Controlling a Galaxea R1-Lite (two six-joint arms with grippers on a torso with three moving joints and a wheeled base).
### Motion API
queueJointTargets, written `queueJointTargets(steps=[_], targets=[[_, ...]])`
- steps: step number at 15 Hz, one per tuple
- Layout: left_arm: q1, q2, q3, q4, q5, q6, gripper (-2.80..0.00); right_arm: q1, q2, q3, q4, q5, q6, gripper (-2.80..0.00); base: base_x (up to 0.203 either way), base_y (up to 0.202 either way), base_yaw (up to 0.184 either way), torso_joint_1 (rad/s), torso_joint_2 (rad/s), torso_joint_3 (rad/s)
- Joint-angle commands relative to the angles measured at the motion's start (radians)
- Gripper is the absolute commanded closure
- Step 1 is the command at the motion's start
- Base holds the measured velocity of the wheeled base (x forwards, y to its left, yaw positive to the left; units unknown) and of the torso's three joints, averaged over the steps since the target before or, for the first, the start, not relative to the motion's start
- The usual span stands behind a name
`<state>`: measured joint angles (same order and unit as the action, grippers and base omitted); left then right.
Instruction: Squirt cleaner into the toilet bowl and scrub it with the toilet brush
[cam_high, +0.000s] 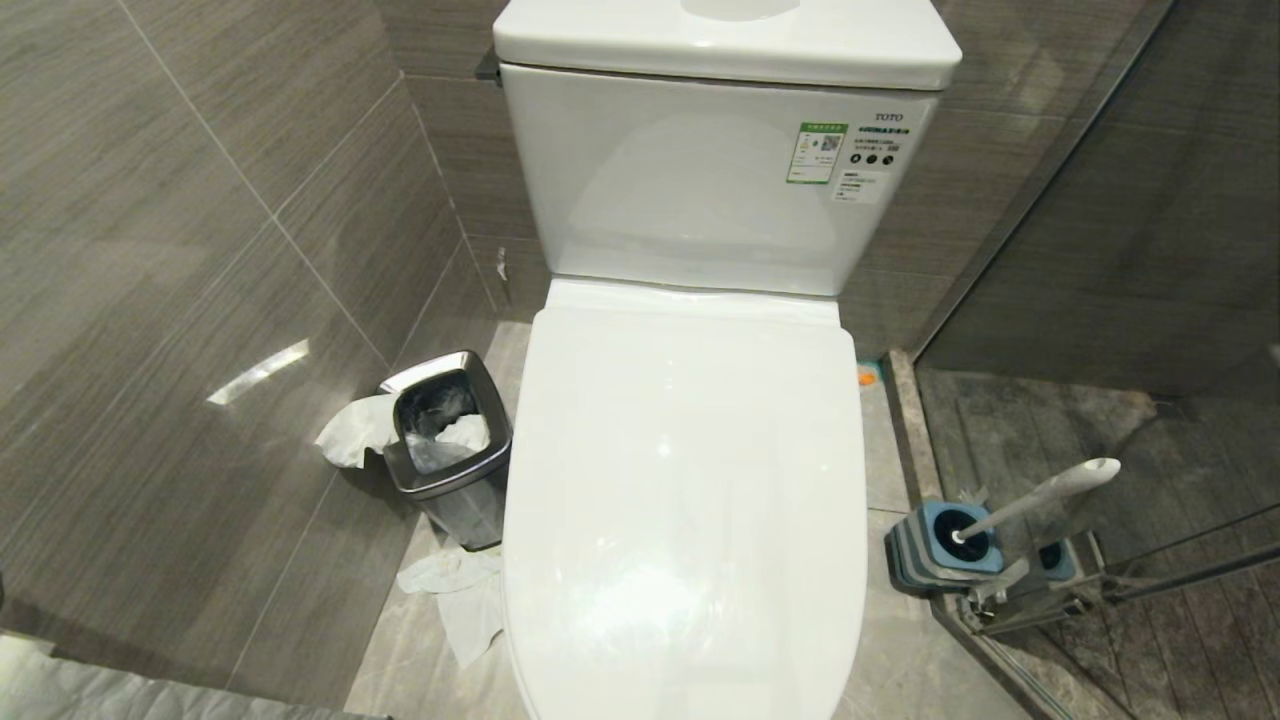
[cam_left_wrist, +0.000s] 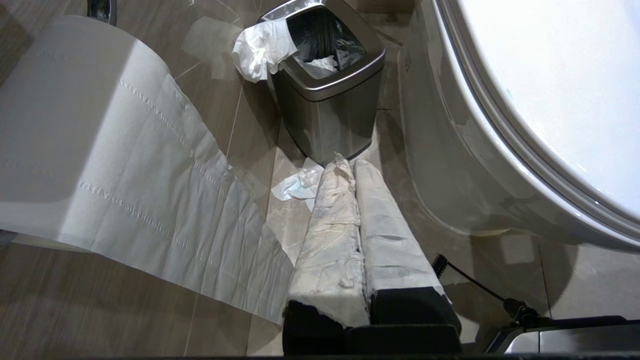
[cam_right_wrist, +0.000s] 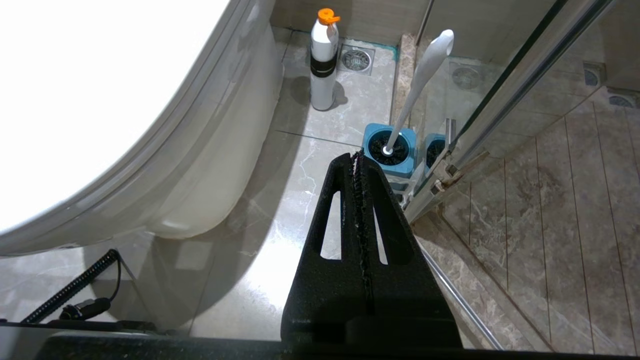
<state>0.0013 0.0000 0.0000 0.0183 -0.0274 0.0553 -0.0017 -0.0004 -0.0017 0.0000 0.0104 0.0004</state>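
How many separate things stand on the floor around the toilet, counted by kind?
Steel bin: 1
Toilet brush in its blue holder: 1
White bottle with orange cap: 1
Loose tissue pieces on the floor: cannot count exactly
Total of standing things: 3

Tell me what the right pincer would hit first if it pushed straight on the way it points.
Likely the blue brush holder with the toilet brush standing in it: the shut right pincer points at it from just short of it. Depth is unclear, so it might meet the floor first.
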Motion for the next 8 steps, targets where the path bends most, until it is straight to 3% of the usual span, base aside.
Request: queueJointTargets(steps=[1, 8], targets=[[0.0, 0.002, -0.002, 0.0, 0.0, 0.0, 0.0, 0.0, 0.0, 0.0, 0.0, 0.0, 0.0, 0.0, 0.0, 0.0, 0.0, 0.0, 0.0, 0.0], [0.0, 0.002, 0.0, 0.0, 0.0, 0.0, 0.0, 0.0, 0.0, 0.0, 0.0, 0.0, 0.0, 0.0, 0.0, 0.0, 0.0, 0.0, 0.0, 0.0]])
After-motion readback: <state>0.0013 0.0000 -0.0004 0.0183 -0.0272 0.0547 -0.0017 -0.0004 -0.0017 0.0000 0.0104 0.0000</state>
